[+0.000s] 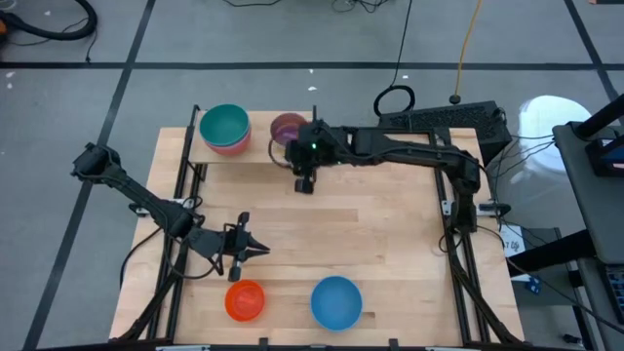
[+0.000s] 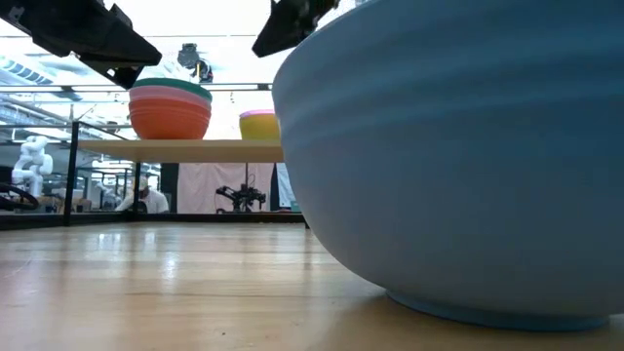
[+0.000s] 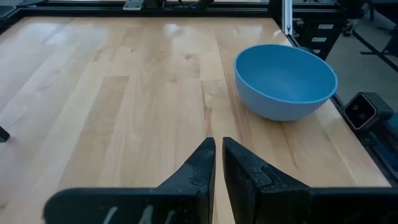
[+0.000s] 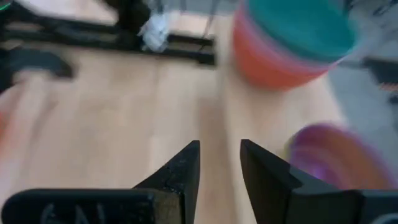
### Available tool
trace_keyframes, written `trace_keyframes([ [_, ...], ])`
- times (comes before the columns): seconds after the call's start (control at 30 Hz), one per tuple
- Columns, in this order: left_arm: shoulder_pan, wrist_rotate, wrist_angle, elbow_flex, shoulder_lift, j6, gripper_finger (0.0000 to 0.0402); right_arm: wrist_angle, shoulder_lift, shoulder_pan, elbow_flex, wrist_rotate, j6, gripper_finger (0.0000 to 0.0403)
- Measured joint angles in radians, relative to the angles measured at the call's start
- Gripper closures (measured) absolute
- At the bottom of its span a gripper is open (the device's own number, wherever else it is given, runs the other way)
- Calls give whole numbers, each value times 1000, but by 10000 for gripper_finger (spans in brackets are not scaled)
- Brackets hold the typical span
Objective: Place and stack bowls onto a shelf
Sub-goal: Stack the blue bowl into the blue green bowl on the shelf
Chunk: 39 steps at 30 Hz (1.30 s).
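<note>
Right fingers (image 4: 219, 163) parted beside shelf (image 1: 263, 146) edge

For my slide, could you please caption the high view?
Right hand open beside the shelf's purple-topped stack; left hand shut above the orange bowl.

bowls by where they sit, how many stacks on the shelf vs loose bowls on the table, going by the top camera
stacks on the shelf: 2, the teal-topped stack and the purple-topped stack
loose bowls on the table: 2, the orange bowl and the blue bowl
total: 4
</note>
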Motion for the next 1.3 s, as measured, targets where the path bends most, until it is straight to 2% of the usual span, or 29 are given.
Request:
trace_keyframes([
  [0.1, -5, -7, 12, 0, 0, -5, 366, -72, -21, 58, 0, 0, 66, 293],
  [0.2, -5, -57, 0, 0, 0, -79, 366, -160, -39, 121, 0, -1, 145, 293],
  [0.33, -7, -57, -15, 0, 0, -84, 366, -231, -43, 220, 0, 14, 263, 293],
  [0.5, -16, -30, 11, 5, 0, -48, 366, -250, -45, 359, -29, 199, 362, 293],
  [0.6, -16, -30, -47, 37, 19, -52, 366, -239, -51, 428, -89, 254, 431, 293],
  [0.7, -17, -29, -108, 97, 69, -27, 366, -172, -61, 473, -152, 287, 487, 293],
  [0.9, -18, 6, -207, 252, 234, 71, 366, -46, -91, 542, -316, 286, 547, 293],
  [1.1, -17, 112, -212, 367, 361, 181, 365, 84, -188, 587, -515, 305, 643, 293],
  [1.2, -13, 206, -214, 427, 422, 254, 345, 151, -253, 618, -640, 343, 713, 293],
  [1.3, -9, 257, -219, 486, 486, 337, 302, 283, -329, 649, -770, 387, 770, 293],
])
